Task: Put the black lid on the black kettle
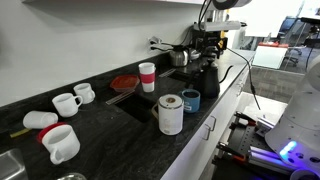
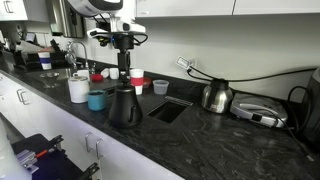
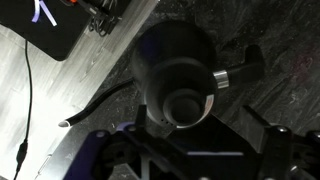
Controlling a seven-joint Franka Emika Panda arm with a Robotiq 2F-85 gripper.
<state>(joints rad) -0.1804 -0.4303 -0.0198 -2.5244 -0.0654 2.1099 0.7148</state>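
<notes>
Closest to me, the black kettle (image 2: 123, 108) stands near the front edge of the dark counter (image 2: 200, 135). There is bare stone on its side towards the recessed sink (image 2: 170, 108). On its other side the room is tighter: a teal mug (image 2: 96, 100) sits just beside it, and a white jug (image 2: 78, 88) stands just beyond the mug.

The gripper (image 2: 123, 80) hangs straight above the kettle's narrow top, very near it. In the wrist view a round black lid (image 3: 185, 103) shows over the kettle's mouth. I cannot tell whether it is seated, but the fingers are apart.

Farther back a small grey cup (image 2: 160, 87) and a steel kettle (image 2: 215, 96) stand towards the wall, well apart from my arm. A black cable (image 2: 250, 78) runs along the wall behind them.

I count one black kettle, one steel kettle, one teal mug, one white jug and one red-and-white cup (image 1: 147, 76). There is also one red-lidded container (image 1: 125, 82), and at least three white mugs (image 1: 67, 103) are grouped at the counter's far end.
</notes>
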